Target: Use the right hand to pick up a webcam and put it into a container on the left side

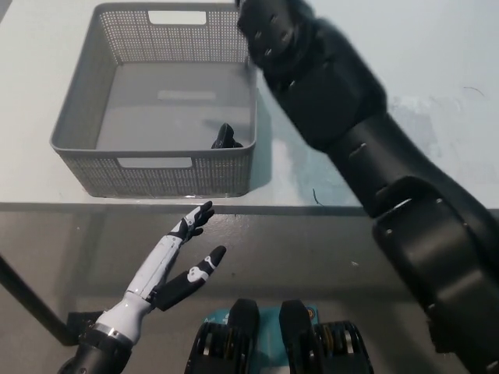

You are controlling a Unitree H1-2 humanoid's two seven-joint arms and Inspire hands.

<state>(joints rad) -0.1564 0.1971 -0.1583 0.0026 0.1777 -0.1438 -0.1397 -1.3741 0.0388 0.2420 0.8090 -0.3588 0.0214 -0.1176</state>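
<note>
The black webcam (226, 138) lies on the floor of the grey mesh basket (78, 117), in its near right corner, with nothing touching it. My black right arm (351, 132) rises steeply from the lower right, past the basket's right rim, and its wrist reaches the picture's top edge. The right hand itself is cut off above the frame. My white left hand (175, 261) rests open below the table's front edge at the lower left, fingers spread.
The basket stands at the table's left, close to the front edge (156, 204). A thin dark mark (316, 196) lies on the white table beside the arm.
</note>
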